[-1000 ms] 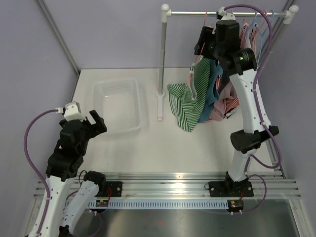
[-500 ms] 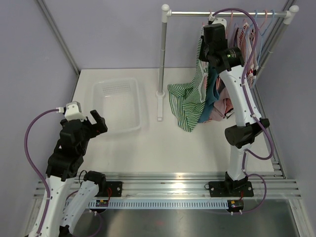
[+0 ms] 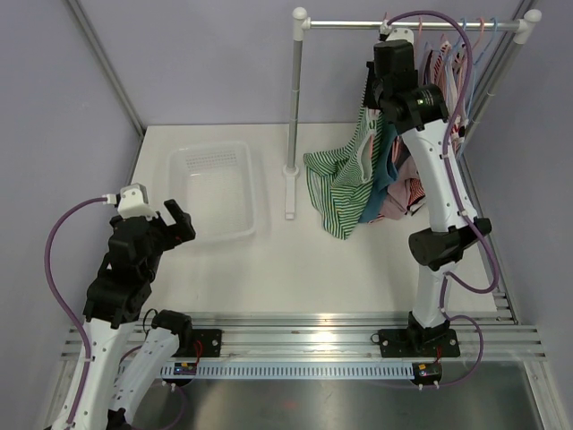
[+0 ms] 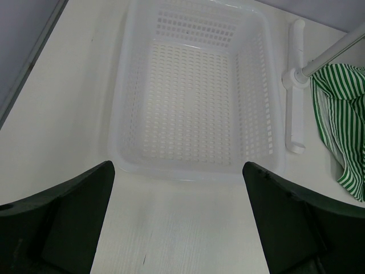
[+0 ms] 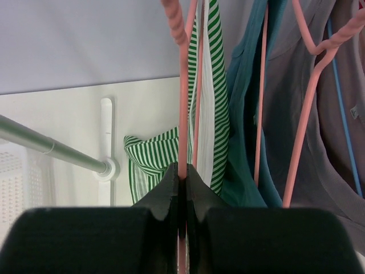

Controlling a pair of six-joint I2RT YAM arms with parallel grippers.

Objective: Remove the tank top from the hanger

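Green-and-white striped tank top [image 5: 214, 114] (seemingly limp, light): I would take its strap; right pincer [image 5: 182, 172] pinches the pink wire hanger [image 5: 182, 103].

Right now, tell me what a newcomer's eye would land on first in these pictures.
The right gripper, up at the clothes rack on the far right, is shut on a pink hanger, with the green-striped tank top hanging right beside it. On the near left, the left gripper is wide open, facing a white basket.
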